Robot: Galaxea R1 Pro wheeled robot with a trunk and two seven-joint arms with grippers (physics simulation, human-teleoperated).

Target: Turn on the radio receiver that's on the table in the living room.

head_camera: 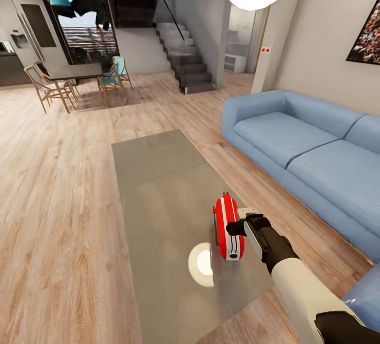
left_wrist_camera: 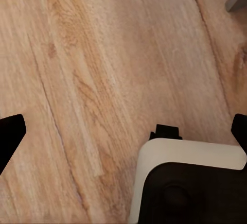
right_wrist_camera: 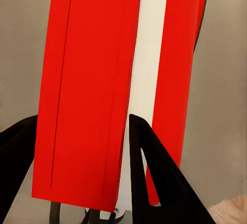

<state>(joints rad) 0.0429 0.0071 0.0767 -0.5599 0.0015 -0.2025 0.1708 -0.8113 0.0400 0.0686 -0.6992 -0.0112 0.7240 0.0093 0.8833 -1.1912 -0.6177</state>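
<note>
The radio receiver (head_camera: pixel 228 228), red with a white band, stands on the near right part of the long grey table (head_camera: pixel 153 175). My right gripper (head_camera: pixel 237 226) is at the radio's right side, touching or almost touching it. In the right wrist view the red and white casing (right_wrist_camera: pixel 92 80) lies very close below the open right gripper (right_wrist_camera: pixel 82 117). One black finger (right_wrist_camera: pixel 154 172) lies over the white band, the other (right_wrist_camera: pixel 15 152) past the red edge. The left gripper (left_wrist_camera: pixel 126 126) hangs open over the wood floor (left_wrist_camera: pixel 103 69), holding nothing.
A blue sectional sofa (head_camera: pixel 311 149) runs along the table's right side. A lamp's bright reflection (head_camera: pixel 201 264) lies on the tabletop beside the radio. Wood floor (head_camera: pixel 53 201) spreads to the left. A dining table with chairs (head_camera: pixel 74 77) and stairs (head_camera: pixel 184 59) stand far back.
</note>
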